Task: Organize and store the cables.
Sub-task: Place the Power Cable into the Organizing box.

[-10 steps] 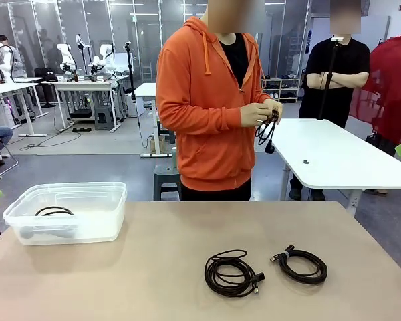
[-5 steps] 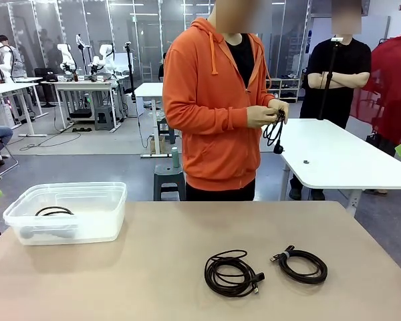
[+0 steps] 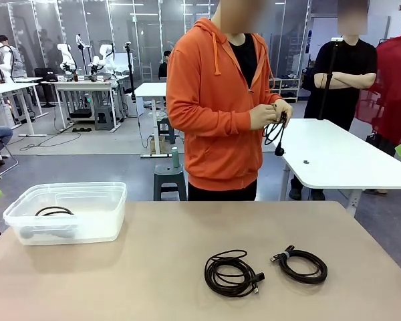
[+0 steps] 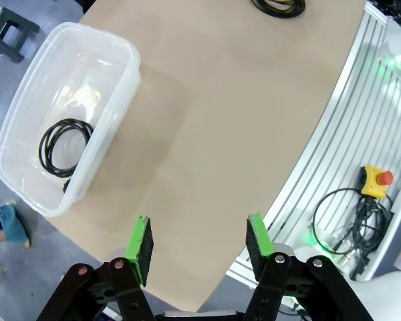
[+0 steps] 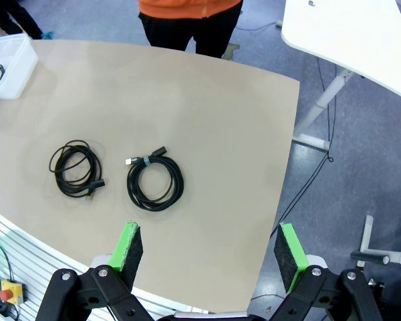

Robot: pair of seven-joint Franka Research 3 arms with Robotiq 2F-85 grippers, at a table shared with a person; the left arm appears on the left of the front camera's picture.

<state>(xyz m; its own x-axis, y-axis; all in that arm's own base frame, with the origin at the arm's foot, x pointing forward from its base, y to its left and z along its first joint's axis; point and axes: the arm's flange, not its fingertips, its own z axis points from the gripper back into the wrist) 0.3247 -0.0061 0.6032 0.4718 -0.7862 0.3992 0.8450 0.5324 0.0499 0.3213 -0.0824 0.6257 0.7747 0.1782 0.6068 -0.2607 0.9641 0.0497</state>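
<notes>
Person's hands (image 3: pixel 271 115) and the cable (image 3: pixel 275 134) they're winding have drifted toward picture right since a second ago; nothing on the tabletop (image 3: pixel 154 254) has moved.

Two cables lie there right of centre: left coil (image 3: pixel 230 273) and right coil (image 3: pixel 301 265), near each other, not touching. A third coil (image 4: pixel 65 144) is already in the clear bin (image 3: pixel 113 200) at the robot's left.

left gripper (image 4: pixel 199 241): jaws apart, nothing between them, above the near table edge, bin ahead of it.

right gripper (image 5: pixel 210 249): jaws spread wide, empty, high over the near edge, both loose coils ahead and off toward its picture-left pad.

Right arm looks nearer to both; right coil is closest. Coils are roughly round, no real long axis; right coil's plugs stick out on its far-left side. Bin is on the opposite side, so I'd expect a cross-table carry.
</notes>
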